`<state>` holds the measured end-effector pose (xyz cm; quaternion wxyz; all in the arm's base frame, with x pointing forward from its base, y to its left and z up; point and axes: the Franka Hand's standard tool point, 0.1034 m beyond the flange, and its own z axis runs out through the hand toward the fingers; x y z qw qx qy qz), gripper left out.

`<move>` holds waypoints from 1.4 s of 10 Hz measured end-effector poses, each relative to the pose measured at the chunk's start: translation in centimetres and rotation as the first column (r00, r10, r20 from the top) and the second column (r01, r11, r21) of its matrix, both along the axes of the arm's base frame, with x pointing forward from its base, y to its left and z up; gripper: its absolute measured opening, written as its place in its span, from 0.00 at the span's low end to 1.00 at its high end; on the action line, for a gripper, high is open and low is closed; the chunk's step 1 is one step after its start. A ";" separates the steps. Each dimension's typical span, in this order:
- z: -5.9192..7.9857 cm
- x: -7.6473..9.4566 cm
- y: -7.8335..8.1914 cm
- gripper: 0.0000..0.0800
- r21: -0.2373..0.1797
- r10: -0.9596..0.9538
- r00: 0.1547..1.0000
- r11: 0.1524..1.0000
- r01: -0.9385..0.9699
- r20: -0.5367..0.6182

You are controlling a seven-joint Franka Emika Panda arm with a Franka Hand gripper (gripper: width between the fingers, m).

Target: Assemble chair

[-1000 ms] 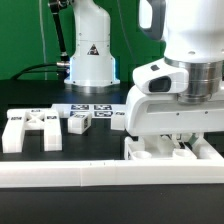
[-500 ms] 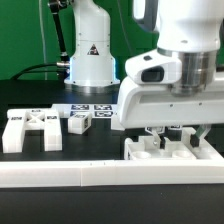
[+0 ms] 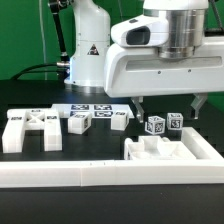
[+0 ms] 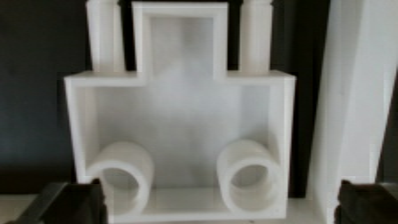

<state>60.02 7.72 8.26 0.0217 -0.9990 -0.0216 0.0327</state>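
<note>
White chair panel (image 4: 178,115) has a raised rim and 2 rounded openings

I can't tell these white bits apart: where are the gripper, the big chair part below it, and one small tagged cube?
gripper (image 3: 168,112): exterior view, midway between its open fingertips.
big chair part (image 4: 178,112): wrist view, its flat middle.
tagged cube (image 3: 155,125): exterior view, its tagged front face.

Only a black triangle sign (image 3: 91,50) stands on the arm's base (image 3: 88,70).
</note>
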 end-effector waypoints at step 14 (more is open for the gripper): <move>-0.7 -8.3 -4.7 0.81 -0.009 -0.196 0.979 0.981 0.196 -0.059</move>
